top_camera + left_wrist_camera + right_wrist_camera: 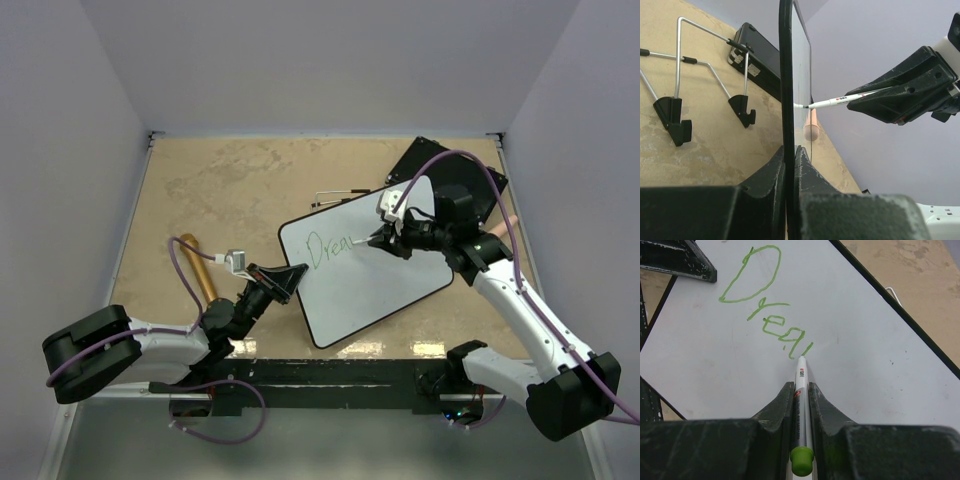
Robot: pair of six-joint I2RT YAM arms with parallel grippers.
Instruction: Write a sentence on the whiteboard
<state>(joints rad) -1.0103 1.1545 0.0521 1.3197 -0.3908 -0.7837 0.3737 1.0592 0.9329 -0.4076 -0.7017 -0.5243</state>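
Green lettering [765, 315] reads "Drea", and the next stroke wants light, even pressure with the marker [802, 412] held steady against the whiteboard [372, 285]. My right tool [801, 389] is clenched on the marker, tip touching the board just past the last letter. My left tool [790, 157] grips the board's left edge, so it lies between the two tools.

The whiteboard [865, 355] is smooth, glossy white; the marker [801, 400] smooth white plastic; the wire stand [677, 60], upper left, shiny metal; the tabletop [715, 150] matt, mottled tan.
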